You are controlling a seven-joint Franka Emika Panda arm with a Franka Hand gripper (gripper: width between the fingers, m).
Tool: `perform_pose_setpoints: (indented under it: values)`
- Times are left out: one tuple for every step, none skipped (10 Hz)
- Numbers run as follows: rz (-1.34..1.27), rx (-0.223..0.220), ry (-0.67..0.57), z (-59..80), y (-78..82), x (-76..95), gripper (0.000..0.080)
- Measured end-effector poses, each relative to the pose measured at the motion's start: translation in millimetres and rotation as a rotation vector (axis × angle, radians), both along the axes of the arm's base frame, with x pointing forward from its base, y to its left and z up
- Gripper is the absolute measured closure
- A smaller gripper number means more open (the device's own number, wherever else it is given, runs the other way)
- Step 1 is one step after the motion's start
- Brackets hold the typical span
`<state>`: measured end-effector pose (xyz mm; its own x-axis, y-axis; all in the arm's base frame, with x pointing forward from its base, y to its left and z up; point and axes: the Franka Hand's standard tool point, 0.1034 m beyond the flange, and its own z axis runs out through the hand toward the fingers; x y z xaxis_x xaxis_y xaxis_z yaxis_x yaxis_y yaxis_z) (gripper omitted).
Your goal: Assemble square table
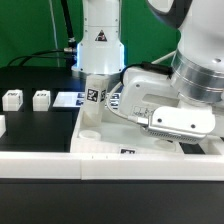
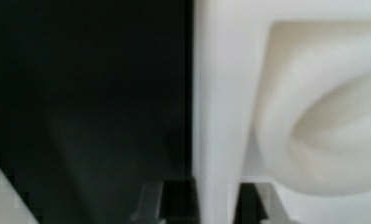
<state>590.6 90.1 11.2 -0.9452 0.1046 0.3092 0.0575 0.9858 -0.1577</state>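
Note:
The white square tabletop (image 1: 108, 142) lies in the middle of the exterior view, raised rim up. One white tagged leg (image 1: 94, 98) stands upright at its left corner. Two loose legs (image 1: 12, 98) (image 1: 41, 98) sit on the black table toward the exterior view's left. My gripper (image 1: 140, 118) reaches down over the tabletop from the exterior view's right. In the wrist view the gripper (image 2: 208, 205) is shut on the tabletop's rim wall (image 2: 217, 90), a dark finger (image 2: 164, 203) on each side. A round corner socket (image 2: 333, 120) curves beside the rim.
The marker board (image 1: 68, 99) lies flat behind the tabletop, beside the robot's base (image 1: 100, 40). A long low white wall strip (image 1: 110, 166) runs along the front. Part of another white block (image 1: 2, 125) shows at the left edge.

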Motion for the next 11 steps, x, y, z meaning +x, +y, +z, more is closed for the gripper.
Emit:
perform_pose_setpoints:
  values:
    - [-0.015,-0.006,0.005,-0.2,9.0,-1.4,0.0738]
    - [-0.007,0.002,0.011,-0.1,18.0,1.1,0.0738]
    - [-0.006,0.021,0.016,-0.4,19.2,1.3,0.0738]
    - [-0.019,0.043,0.02,-0.4,19.0,1.2,0.0738]
    - [-0.02,0.045,0.019,-0.5,19.2,1.4,0.0738]
    - [-0.026,0.052,0.009,-0.5,18.9,1.6,0.0738]
    - [-0.038,0.065,-0.014,-0.7,18.8,1.5,0.0738]
    - [-0.043,0.063,-0.018,-0.5,19.1,1.5,0.0738]
    - [-0.04,0.062,-0.011,-0.7,21.3,1.5,0.0738]
    - [-0.038,0.063,-0.002,-0.7,24.5,1.9,0.0738]
    - [-0.034,0.065,0.011,-0.9,29.5,1.8,0.0738]
